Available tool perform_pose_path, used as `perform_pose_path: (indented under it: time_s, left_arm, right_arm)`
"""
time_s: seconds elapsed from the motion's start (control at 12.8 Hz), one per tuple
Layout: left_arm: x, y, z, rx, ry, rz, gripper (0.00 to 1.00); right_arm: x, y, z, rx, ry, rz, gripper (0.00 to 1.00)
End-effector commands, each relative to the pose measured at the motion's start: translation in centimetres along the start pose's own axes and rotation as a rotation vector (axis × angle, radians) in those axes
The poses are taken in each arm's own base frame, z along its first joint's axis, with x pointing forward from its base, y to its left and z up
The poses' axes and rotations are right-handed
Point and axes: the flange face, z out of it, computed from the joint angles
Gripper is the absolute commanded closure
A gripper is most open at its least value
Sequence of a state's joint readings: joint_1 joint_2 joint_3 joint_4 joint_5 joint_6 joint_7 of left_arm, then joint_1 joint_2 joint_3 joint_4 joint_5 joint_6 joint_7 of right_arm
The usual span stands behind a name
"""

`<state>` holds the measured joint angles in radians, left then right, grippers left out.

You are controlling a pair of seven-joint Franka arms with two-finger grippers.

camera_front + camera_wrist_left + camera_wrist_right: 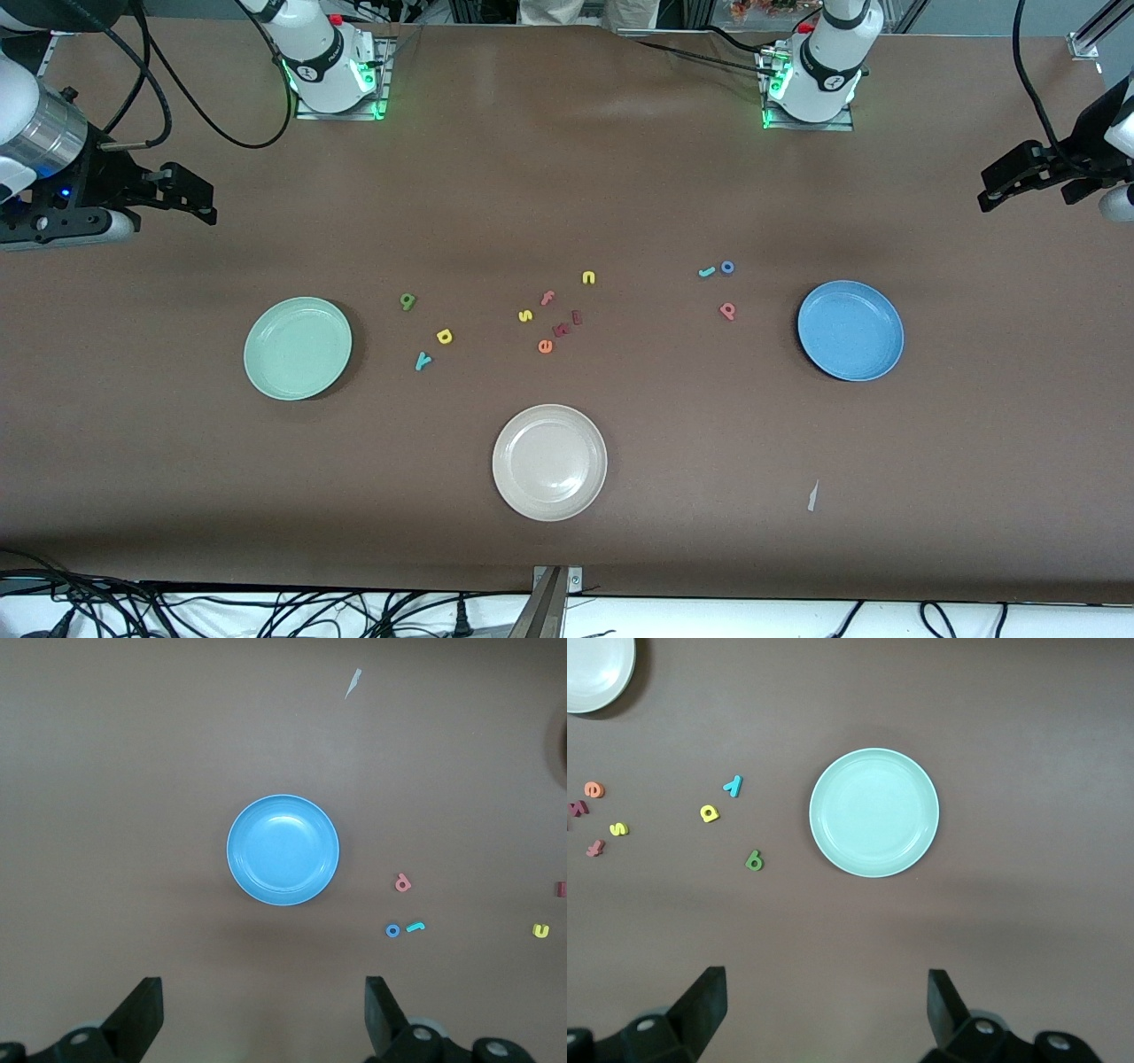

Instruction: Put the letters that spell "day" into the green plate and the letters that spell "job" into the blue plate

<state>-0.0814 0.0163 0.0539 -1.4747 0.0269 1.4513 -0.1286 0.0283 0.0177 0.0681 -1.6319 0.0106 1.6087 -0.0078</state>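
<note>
Both my grippers hang open, holding nothing.
Beige plate [549, 462] and spare letters [551, 317] lie between green plate [298, 347] and blue plate [850, 330].

Off-task stuff I see: beige-white plate [549, 462] nearest the front camera, empty. Mid-table cluster: yellow n [588, 277], yellow s [525, 315], pink f [547, 298], orange e [545, 346], two dark red letters [568, 323]. Small paper scrap [811, 496] on the brown table [620, 195].
</note>
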Motion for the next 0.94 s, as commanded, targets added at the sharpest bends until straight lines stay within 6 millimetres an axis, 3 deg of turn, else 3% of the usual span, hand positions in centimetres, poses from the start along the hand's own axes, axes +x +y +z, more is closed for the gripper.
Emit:
perform_pose_path:
  time_s: [0.0,0.16,0.86]
  left_arm:
    - [-0.5,-0.9,-0.5,-0.028,-0.001,0.02,0.0]
    - [-0.5,-1.4,-0.6,-0.029,0.004,0.093,0.0]
    - [-0.6,-0.3,0.1,-0.07,-0.021,0.101,0.0]
  right_arm:
    - [0.3,0.1,-0.5,-0.012,0.009,-0.007,0.0]
    - [0.3,0.0,-0.5,-0.012,0.009,-0.01,0.0]
    - [0.3,0.3,-0.4,-0.011,0.006,-0.008,0.0]
